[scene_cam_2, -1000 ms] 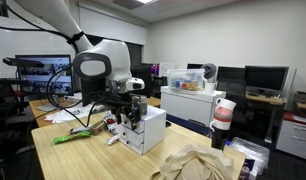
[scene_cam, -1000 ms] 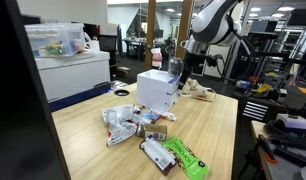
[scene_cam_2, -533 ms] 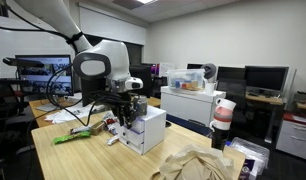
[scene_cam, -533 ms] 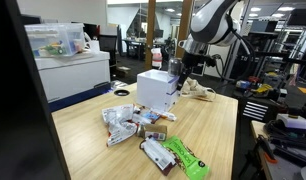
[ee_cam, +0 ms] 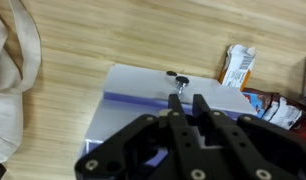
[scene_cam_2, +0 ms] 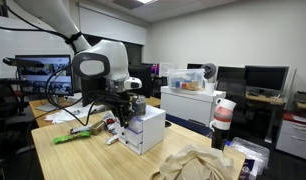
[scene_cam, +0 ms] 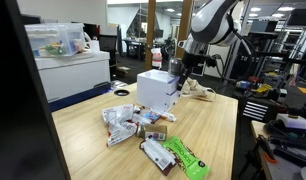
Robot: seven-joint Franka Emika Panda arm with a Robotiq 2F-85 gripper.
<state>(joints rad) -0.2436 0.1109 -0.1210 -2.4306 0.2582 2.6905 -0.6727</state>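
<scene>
Wrist view: pincer (ee_cam: 187, 103) right over the white box (ee_cam: 133, 110) on the worktop (ee_cam: 113, 30), fingers nearly together, can't tell if gripping anything. Small dark knob (ee_cam: 176, 75) just ahead on a drawer front. Snack packet (ee_cam: 237, 64) beside box, cloth (ee_cam: 13, 60) on the opposite side.

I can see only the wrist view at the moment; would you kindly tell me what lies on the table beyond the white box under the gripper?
Observer: In an exterior view, a bright green packet lies near the table's near edge, past a cluster of snack packets beside the white box.
Operator: Thank you. Where does the gripper stand relative to the whole box?
Observer: The gripper hangs over one top edge of the box, on the side away from the packets.
Operator: And what is behind the table?
Observer: A white cabinet stands there, with a clear bin on top.
</scene>
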